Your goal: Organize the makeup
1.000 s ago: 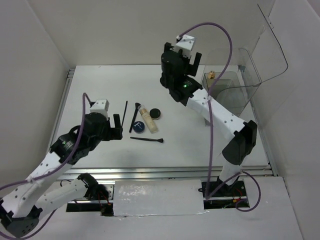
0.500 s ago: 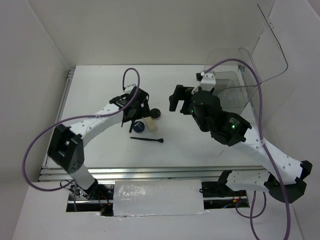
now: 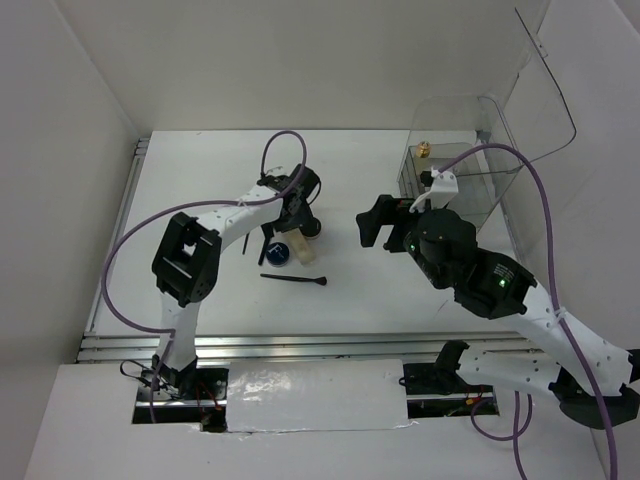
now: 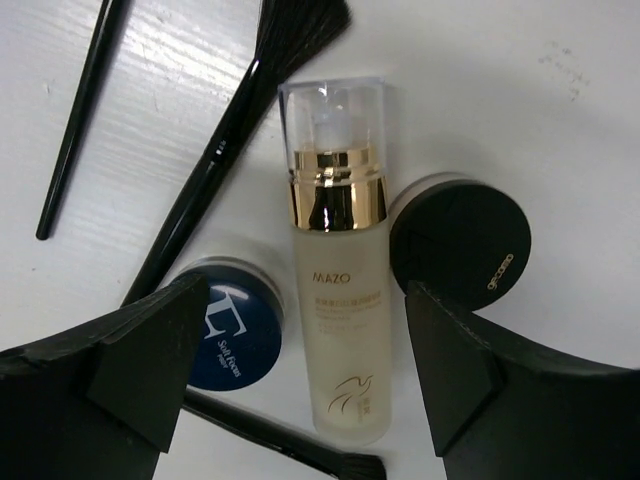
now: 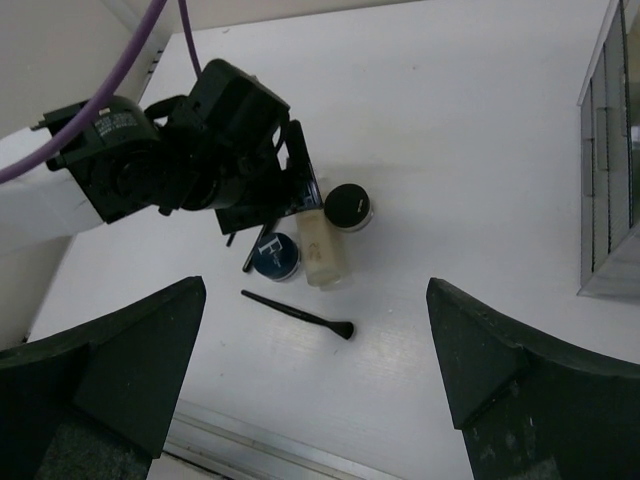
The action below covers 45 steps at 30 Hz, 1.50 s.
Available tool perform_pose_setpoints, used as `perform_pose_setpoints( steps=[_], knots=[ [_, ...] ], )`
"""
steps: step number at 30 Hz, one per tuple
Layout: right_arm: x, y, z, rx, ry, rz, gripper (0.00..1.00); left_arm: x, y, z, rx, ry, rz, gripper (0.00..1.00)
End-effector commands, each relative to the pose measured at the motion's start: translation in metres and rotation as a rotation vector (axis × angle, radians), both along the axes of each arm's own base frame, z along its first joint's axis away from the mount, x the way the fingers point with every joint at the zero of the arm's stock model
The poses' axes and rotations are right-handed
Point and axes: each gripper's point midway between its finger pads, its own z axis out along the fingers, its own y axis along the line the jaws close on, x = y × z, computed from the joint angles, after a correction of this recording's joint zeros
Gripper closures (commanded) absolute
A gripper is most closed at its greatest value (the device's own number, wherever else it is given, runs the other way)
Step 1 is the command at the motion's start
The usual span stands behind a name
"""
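The makeup lies in a cluster at mid table. A beige bottle (image 4: 337, 300) with a gold collar and clear cap lies flat between a dark-blue compact (image 4: 235, 325) and a black compact (image 4: 460, 245). My left gripper (image 4: 305, 365) is open and hovers over the bottle, with one finger on each side and clear of it. A wide brush (image 4: 220, 150) and a thin pencil (image 4: 80, 110) lie beyond, and a small brush (image 3: 295, 279) lies nearer. My right gripper (image 3: 385, 222) is open and empty, to the right of the cluster (image 5: 322, 250).
A tall clear plastic box (image 3: 470, 150) stands at the back right with a gold-capped item (image 3: 424, 152) inside; its drawer front (image 5: 605, 200) shows in the right wrist view. White walls enclose the table, and a metal rail (image 3: 300, 345) runs along the near edge.
My left arm has swung from the near left out over the makeup and settled above the bottle. The right arm has come down from the back to mid table. The makeup has not moved.
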Motion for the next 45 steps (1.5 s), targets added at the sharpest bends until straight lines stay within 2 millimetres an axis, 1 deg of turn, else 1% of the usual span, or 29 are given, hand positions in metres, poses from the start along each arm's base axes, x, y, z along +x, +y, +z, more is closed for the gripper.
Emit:
perform_pose_setpoints(
  steps=[1, 2, 6, 7, 8, 9, 12, 15, 18, 20, 21, 22, 23, 26, 27, 29, 31, 34, 35, 36, 37, 38, 39, 40, 42, 43, 45],
  knots=[
    [0.000, 0.010, -0.003, -0.002, -0.008, 0.038, 0.00, 0.013, 0.004, -0.004, 0.011, -0.009, 0.049, 0.08],
    [0.000, 0.010, -0.004, -0.004, -0.006, 0.041, 0.00, 0.013, 0.006, -0.013, 0.019, 0.009, 0.055, 0.09],
    [0.000, 0.011, -0.005, -0.007, -0.011, 0.046, 0.00, 0.021, 0.001, -0.019, 0.006, 0.011, 0.054, 0.12],
    [-0.001, 0.009, -0.004, -0.006, -0.014, 0.045, 0.00, 0.022, 0.001, -0.021, 0.007, 0.012, 0.056, 0.16],
    [-0.001, 0.008, -0.004, -0.005, -0.015, 0.043, 0.00, 0.023, 0.003, -0.027, 0.015, 0.028, 0.058, 0.17],
    [-0.001, 0.007, -0.004, -0.002, -0.019, 0.037, 0.00, 0.026, 0.003, -0.026, 0.013, 0.029, 0.062, 0.18],
    [-0.003, 0.003, -0.005, 0.004, -0.029, 0.032, 0.00, 0.027, 0.004, -0.031, 0.012, 0.036, 0.064, 0.33],
    [-0.002, 0.002, -0.006, 0.001, -0.028, 0.026, 0.00, 0.026, 0.003, -0.035, 0.002, 0.038, 0.060, 0.41],
    [-0.001, 0.003, -0.006, -0.005, -0.026, 0.023, 0.00, 0.022, 0.004, -0.040, 0.006, 0.053, 0.066, 0.41],
    [-0.001, 0.003, -0.005, -0.009, -0.027, 0.023, 0.00, 0.017, 0.007, -0.040, 0.016, 0.056, 0.074, 0.42],
    [0.000, 0.003, -0.004, -0.009, -0.029, 0.020, 0.00, 0.015, 0.008, -0.038, 0.021, 0.049, 0.083, 0.41],
    [0.000, 0.003, -0.005, -0.010, -0.029, 0.022, 0.00, 0.015, 0.009, -0.036, 0.022, 0.036, 0.087, 0.36],
    [0.000, 0.004, -0.004, -0.007, -0.029, 0.023, 0.00, 0.015, 0.010, -0.031, 0.015, 0.024, 0.088, 0.34],
    [0.000, 0.006, -0.005, -0.002, -0.028, 0.030, 0.00, 0.009, 0.015, -0.037, 0.019, 0.037, 0.101, 0.29],
    [0.000, 0.006, -0.006, -0.003, -0.028, 0.030, 0.00, 0.010, 0.016, -0.038, 0.019, 0.039, 0.103, 0.28],
    [0.000, 0.005, -0.007, -0.003, -0.026, 0.028, 0.00, 0.009, 0.014, -0.048, 0.017, 0.060, 0.098, 0.28],
    [0.000, 0.005, -0.006, -0.003, -0.027, 0.025, 0.00, 0.008, 0.013, -0.056, 0.018, 0.074, 0.094, 0.39],
    [0.000, 0.002, -0.007, -0.011, -0.027, 0.020, 0.00, 0.009, 0.008, -0.057, 0.002, 0.072, 0.086, 0.50],
    [0.000, 0.001, -0.006, -0.010, -0.028, 0.015, 0.00, 0.013, 0.006, -0.054, -0.006, 0.059, 0.078, 0.55],
    [0.000, 0.000, -0.007, -0.011, -0.029, 0.011, 0.00, 0.013, 0.004, -0.052, -0.013, 0.055, 0.071, 0.63],
    [0.000, 0.000, -0.007, -0.013, -0.030, 0.010, 0.00, 0.015, 0.000, -0.045, -0.028, 0.040, 0.060, 0.70],
    [0.000, -0.001, -0.008, -0.015, -0.030, 0.008, 0.00, 0.017, -0.002, -0.040, -0.034, 0.027, 0.048, 0.78],
    [0.001, -0.002, -0.008, -0.015, -0.029, 0.001, 0.00, 0.020, -0.006, -0.033, -0.042, 0.003, 0.033, 0.94],
    [0.001, -0.002, -0.009, -0.016, -0.029, -0.003, 0.00, 0.024, -0.011, -0.018, -0.061, -0.035, 0.018, 1.00],
    [0.001, -0.006, -0.008, -0.014, -0.032, -0.018, 0.00, 0.032, -0.019, 0.005, -0.072, -0.103, -0.023, 1.00],
    [0.001, -0.009, -0.009, -0.009, -0.031, -0.035, 0.00, 0.033, -0.027, 0.027, -0.090, -0.157, -0.055, 1.00],
    [-0.002, -0.017, -0.004, 0.014, -0.048, -0.049, 0.00, 0.036, -0.036, 0.055, -0.084, -0.236, -0.125, 1.00]
  ],
)
